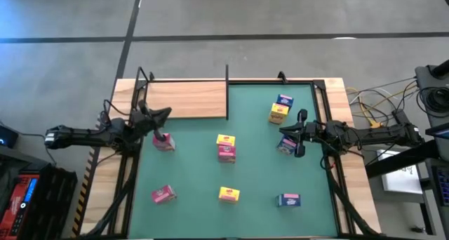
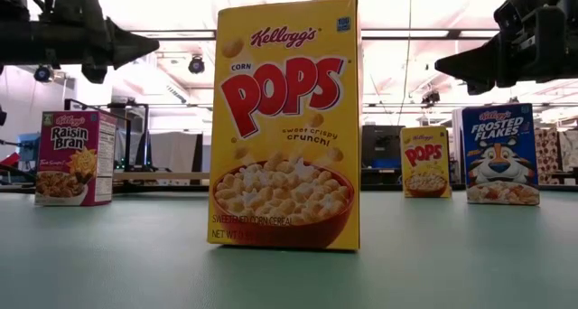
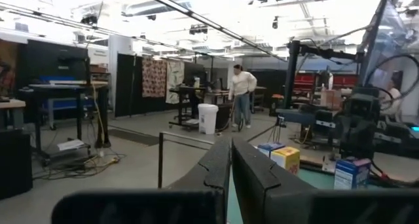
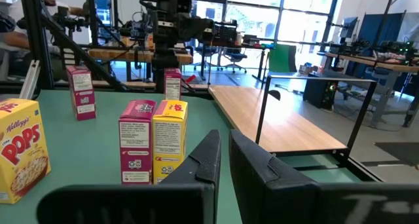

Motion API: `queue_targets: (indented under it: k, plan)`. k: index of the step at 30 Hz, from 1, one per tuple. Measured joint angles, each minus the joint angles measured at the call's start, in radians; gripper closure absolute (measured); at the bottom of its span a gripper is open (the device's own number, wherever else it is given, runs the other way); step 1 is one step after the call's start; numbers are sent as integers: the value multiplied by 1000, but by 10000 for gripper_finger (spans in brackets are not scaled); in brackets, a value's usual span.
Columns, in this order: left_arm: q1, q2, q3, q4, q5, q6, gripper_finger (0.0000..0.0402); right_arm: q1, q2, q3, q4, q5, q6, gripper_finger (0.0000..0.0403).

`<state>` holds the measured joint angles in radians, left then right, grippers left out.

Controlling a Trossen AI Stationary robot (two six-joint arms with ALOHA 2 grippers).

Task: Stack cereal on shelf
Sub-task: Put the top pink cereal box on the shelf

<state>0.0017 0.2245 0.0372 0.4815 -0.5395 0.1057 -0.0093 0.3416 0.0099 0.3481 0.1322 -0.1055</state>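
Observation:
Several small cereal boxes stand upright on the green mat (image 1: 252, 170). A pink box (image 1: 163, 141) stands by my left gripper. A pink and yellow pair (image 1: 226, 147) is mid-table, and a yellow and blue pair (image 1: 280, 108) is far right. A blue box (image 1: 286, 147) stands by my right gripper. Pink (image 1: 163, 194), yellow (image 1: 229, 194) and blue (image 1: 288, 200) boxes line the near side. The shelf (image 1: 186, 98), a light-wood board with black posts, lies at the far left. My left gripper (image 1: 168, 113) and right gripper (image 1: 283, 131) hover shut at the mat's sides, holding nothing.
Black frame rails (image 1: 324, 121) border the mat. An upright black post (image 1: 226, 91) stands at the shelf's right edge. Cables (image 1: 379, 103) lie beyond the table's right side. A person (image 3: 241, 93) stands far off in the room. Bare mat (image 1: 193, 163) lies between the boxes.

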Motion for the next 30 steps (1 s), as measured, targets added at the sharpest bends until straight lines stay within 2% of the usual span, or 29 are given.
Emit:
queue_targets:
  k: [4,13,24,30]
  plan:
    - [0,-2,0,3,-50,8,401,0,0,0,0,0,0,380]
    - [0,-1,0,0,-54,7,401,0,0,0,0,0,0,380]
    - [0,0,0,-11,-54,-83,401,0,0,0,0,0,0,380]
    - [0,-1,0,-10,-52,-185,401,0,0,0,0,0,0,380]
